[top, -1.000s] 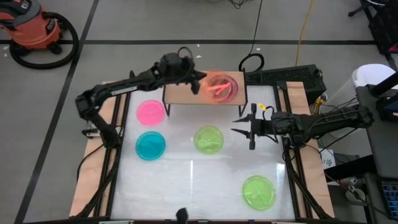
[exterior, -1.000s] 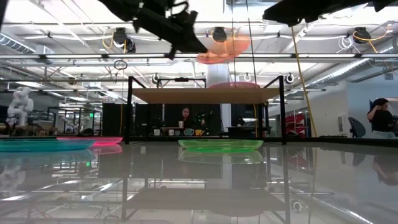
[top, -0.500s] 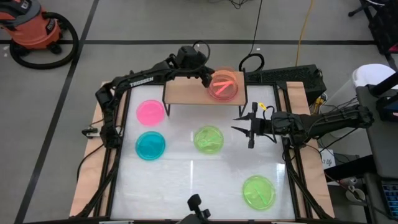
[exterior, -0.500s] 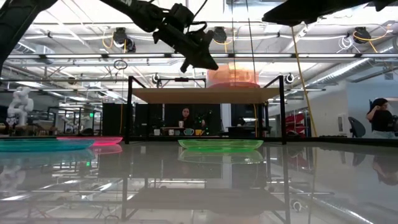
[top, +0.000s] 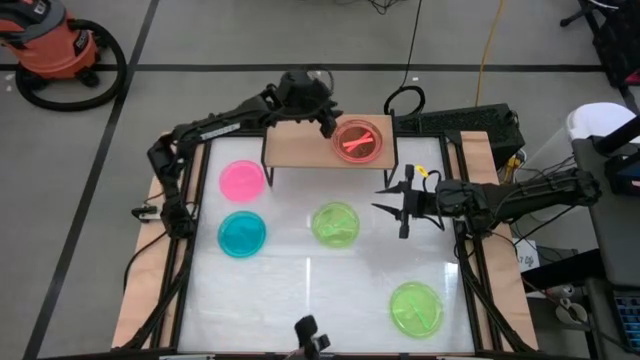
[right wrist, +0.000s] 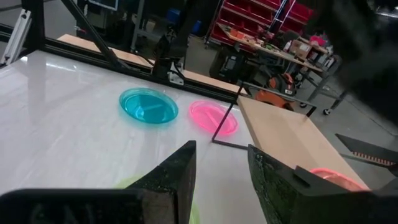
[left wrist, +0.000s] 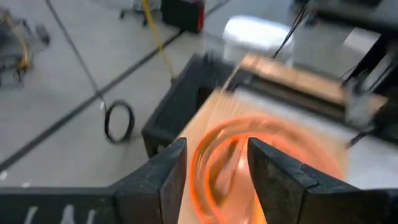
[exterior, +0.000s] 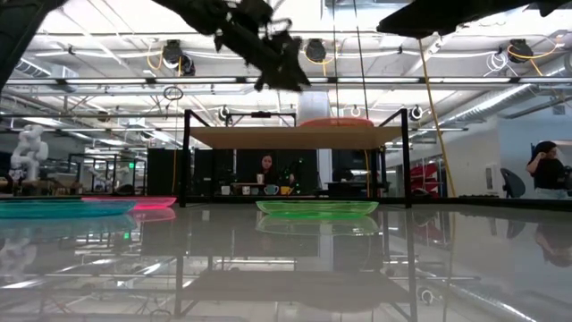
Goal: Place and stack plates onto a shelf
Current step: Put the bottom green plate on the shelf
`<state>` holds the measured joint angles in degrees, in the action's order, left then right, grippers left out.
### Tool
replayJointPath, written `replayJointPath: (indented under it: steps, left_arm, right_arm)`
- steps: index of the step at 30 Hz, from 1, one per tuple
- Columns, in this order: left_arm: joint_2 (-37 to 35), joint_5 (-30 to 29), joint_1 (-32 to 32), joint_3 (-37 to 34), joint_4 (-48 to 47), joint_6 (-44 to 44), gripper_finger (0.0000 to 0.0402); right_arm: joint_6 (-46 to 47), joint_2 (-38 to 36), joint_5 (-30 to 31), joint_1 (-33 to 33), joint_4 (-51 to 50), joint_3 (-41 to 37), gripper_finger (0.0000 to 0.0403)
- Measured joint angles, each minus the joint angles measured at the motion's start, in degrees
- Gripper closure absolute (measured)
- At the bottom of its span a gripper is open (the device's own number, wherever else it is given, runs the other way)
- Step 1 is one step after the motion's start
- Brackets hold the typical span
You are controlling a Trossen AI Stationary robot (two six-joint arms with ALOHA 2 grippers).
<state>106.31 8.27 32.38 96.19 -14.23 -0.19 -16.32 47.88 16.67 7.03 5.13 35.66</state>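
On the shelf (top: pixel 300 150), right end: one orange plate (top: pixel 359 140), lying flat on the light-wood board, apparently atop a pink one, though the stack count is hard to read. Left gripper (top: pixel 327 122): poised just beside the plate's left rim, above the shelf, fingers parted and holding nothing; its wrist view shows the orange plate (left wrist: pixel 249 168) blurred between the dark fingers. Low view: plate (exterior: pixel 335 122) seen edge-on on the board; gripper (exterior: pixel 281 67) above and left of it, apart.

Right gripper (top: pixel 402 207): over the table (top: pixel 320 290), right of centre, fingers partly open, empty.

Table surface: pink plate (top: pixel 243 180) and blue plate (top: pixel 242 233) at left; green plate (top: pixel 336 223) at centre, near the right gripper; second green plate (top: pixel 416 308) at front right.
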Motion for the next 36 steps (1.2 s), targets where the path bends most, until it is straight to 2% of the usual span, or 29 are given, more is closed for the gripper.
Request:
replayJointPath:
  steps: [4,6,10,14,17,20,24,28,32,36]
  left_arm:
    - [-6.6,5.8,-1.7,0.1,-3.5,1.5,0.0225]
    - [-10.0,6.2,-3.7,0.0,-6.4,4.8,0.0225]
    - [-16.7,4.4,-9.3,0.0,-8.0,8.6,0.0225]
    - [-22.7,-2.3,-17.8,-1.9,-9.3,13.2,0.0225]
    - [-27.3,-8.7,-23.7,-9.2,-4.8,16.2,0.0225]
    - [-33.1,-13.6,-27.3,-19.6,3.4,16.7,0.0225]
    - [-40.5,-13.9,-30.1,-35.5,16.6,13.4,0.0225]
    - [-46.0,-14.1,-31.6,-50.1,31.3,11.3,0.0225]
    - [-50.1,-14.9,-31.9,-59.7,41.6,8.1,0.0225]
    - [-51.4,-15.0,-31.8,-65.7,48.2,6.9,0.0225]
  right_arm:
    - [0.2,0.0,0.0,0.0,-1.9,0.0,0.0273]
    - [0.3,0.0,0.0,0.0,-2.9,0.0,0.0273]
    - [1.8,0.0,0.0,0.0,-3.9,0.0,0.0273]
    - [2.9,0.0,0.0,0.0,-4.2,0.0,0.0273]
    - [4.0,0.0,0.0,0.0,-4.7,0.0,0.0273]
    - [5.4,0.0,0.0,0.0,-5.6,0.0,0.0273]
    - [10.1,0.0,-0.8,0.1,-8.2,0.0,0.0273]
    - [13.6,0.0,-10.3,0.2,-13.1,1.6,0.0273]
    - [19.4,0.7,-14.4,0.5,-19.7,1.9,0.0273]
    - [27.8,3.9,-18.5,2.5,-30.4,1.8,0.0273]
